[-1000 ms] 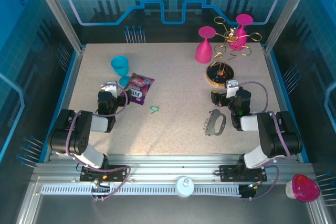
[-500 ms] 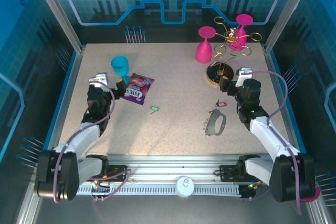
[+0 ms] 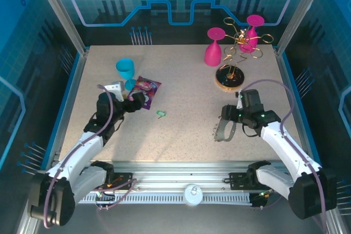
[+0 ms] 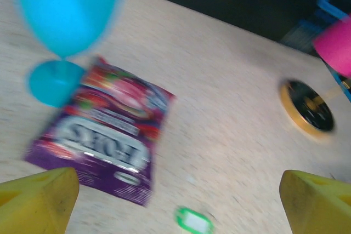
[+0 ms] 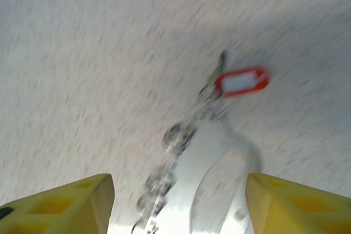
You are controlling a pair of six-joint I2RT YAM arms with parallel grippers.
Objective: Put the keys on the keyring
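The green-tagged key (image 3: 160, 114) lies mid-table, and in the left wrist view it (image 4: 193, 222) sits low between my fingers, just past the purple packet's corner. My left gripper (image 3: 137, 102) (image 4: 178, 204) hovers open over that packet's near end. The grey oval keyring (image 3: 225, 130) (image 5: 214, 179) lies flat with a short chain beside it. The red-tagged key (image 5: 241, 80) rests just beyond its far end. My right gripper (image 3: 227, 115) (image 5: 180, 206) stands open above the keyring, holding nothing. Both wrist views are motion-blurred.
A purple snack packet (image 3: 146, 88) (image 4: 109, 130) and a blue goblet (image 3: 125, 69) (image 4: 66, 20) stand at left. The gold wire rack on its round base (image 3: 230, 78) (image 4: 307, 105) and two pink glasses (image 3: 213, 50) occupy the back right.
Both arms have unfolded. The left gripper swung right over the packet toward the green key. The right gripper rose and moved toward the front, over the keyring, covering the red key from above.
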